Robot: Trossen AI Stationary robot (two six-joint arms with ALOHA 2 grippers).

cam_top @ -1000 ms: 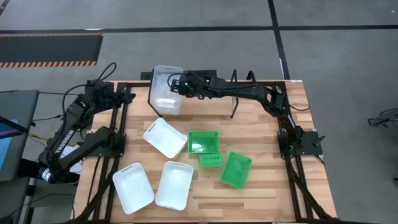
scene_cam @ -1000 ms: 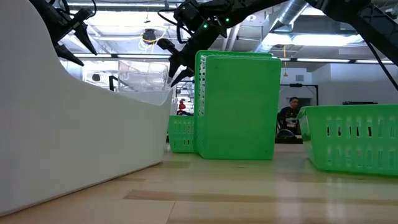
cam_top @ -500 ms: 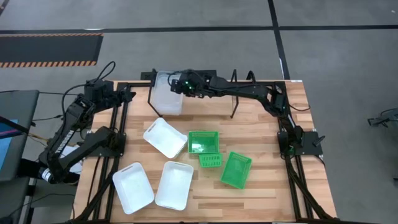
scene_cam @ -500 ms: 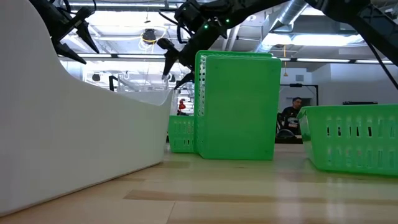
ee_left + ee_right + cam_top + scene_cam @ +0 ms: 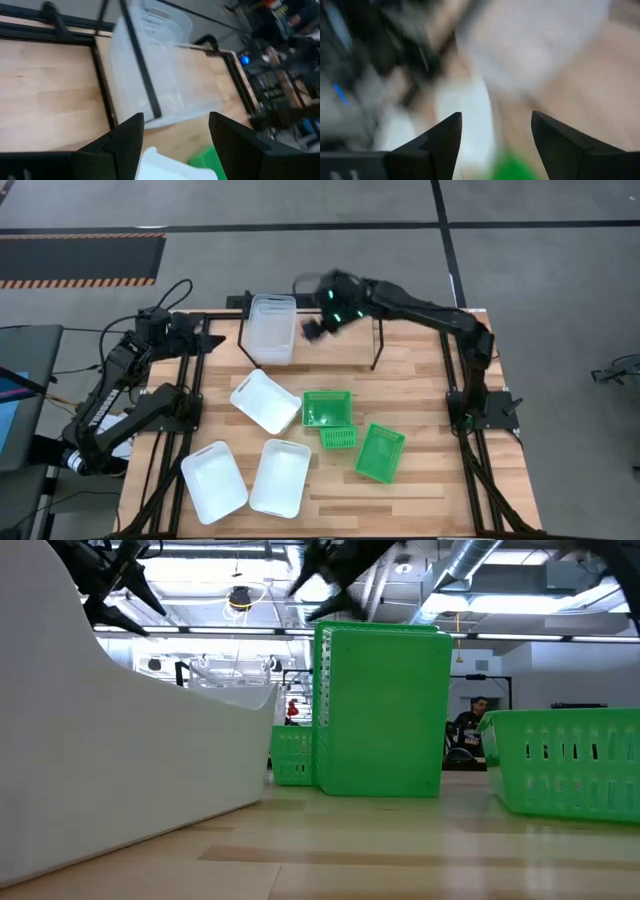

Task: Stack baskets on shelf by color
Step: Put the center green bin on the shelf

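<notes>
Above the far edge of the wooden table (image 5: pixel 420 395), the right gripper (image 5: pixel 318 328) hangs just right of the clear baskets (image 5: pixel 271 328), its jaws spread and holding nothing, as the right wrist view shows. Those clear baskets sit nested at the left end of the shelf (image 5: pixel 375 330), a low black rod rack along the table's far side; how many are nested there cannot be told from above. On the table nearer the viewer lie three white baskets, one (image 5: pixel 265 400) near the middle, one (image 5: pixel 214 481) at the near left, one (image 5: pixel 280 477) just right of it. Three green baskets stand close together right of them: one upright (image 5: pixel 327 408), a smaller-looking one (image 5: pixel 339 439) touching its near side, one (image 5: pixel 380 452) turned at an angle just right of that. The left gripper (image 5: pixel 203 338) waits at the table's far left edge beside the shelf, its jaws spread and empty in its own wrist view. With the clear pile set, the step in hand looks like fetching the next colour, likely the green baskets on the right arm's side. Doing it well would mean coming down over one rim wall, pinching that wall alone and not the neighbour's that touches it, and lifting straight up before carrying it to a free bay of the shelf. The lattice sides could snag a finger, and the smaller-looking basket, standing on end, may tip if nudged. In the low view a person sits far off in the room behind the table.
</notes>
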